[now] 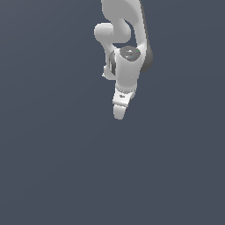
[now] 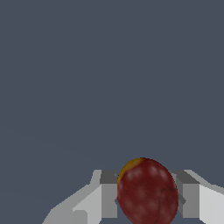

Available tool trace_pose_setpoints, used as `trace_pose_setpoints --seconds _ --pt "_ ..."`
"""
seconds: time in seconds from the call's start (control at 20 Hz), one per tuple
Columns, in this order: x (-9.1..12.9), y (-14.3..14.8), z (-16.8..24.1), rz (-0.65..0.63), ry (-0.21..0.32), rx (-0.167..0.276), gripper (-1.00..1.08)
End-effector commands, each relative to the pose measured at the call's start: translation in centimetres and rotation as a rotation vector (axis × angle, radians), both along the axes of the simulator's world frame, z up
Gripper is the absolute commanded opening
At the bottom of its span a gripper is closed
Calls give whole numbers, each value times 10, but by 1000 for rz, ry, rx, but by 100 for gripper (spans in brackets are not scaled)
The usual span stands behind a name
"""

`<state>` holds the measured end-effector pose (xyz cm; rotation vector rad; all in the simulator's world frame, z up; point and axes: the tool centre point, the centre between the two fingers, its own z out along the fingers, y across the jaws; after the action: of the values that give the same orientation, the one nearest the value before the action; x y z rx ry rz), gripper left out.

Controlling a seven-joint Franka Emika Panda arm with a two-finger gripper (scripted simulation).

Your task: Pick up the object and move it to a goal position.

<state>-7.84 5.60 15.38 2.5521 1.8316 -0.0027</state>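
Plain grey ground (image 1: 52,167) | fingers (image 2: 109,194) clamp dark red object (image 2: 146,192) (yellow patch)

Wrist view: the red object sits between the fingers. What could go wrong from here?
1. The object is rounded and smooth-looking, so it might roll or squirt out from between the fingers during the move.
2. The exterior view hides the object behind the gripper, so a slip may go unnoticed there.
3. No goal marker is visible, so placement cannot be checked.
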Motion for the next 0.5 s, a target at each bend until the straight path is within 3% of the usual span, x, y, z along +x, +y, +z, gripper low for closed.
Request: trace_pose_setpoints --seconds 0.0,0.45 --pt "2 21 25 0 1 1 -100" --pt "12 93 109 -1 0 2 -100"
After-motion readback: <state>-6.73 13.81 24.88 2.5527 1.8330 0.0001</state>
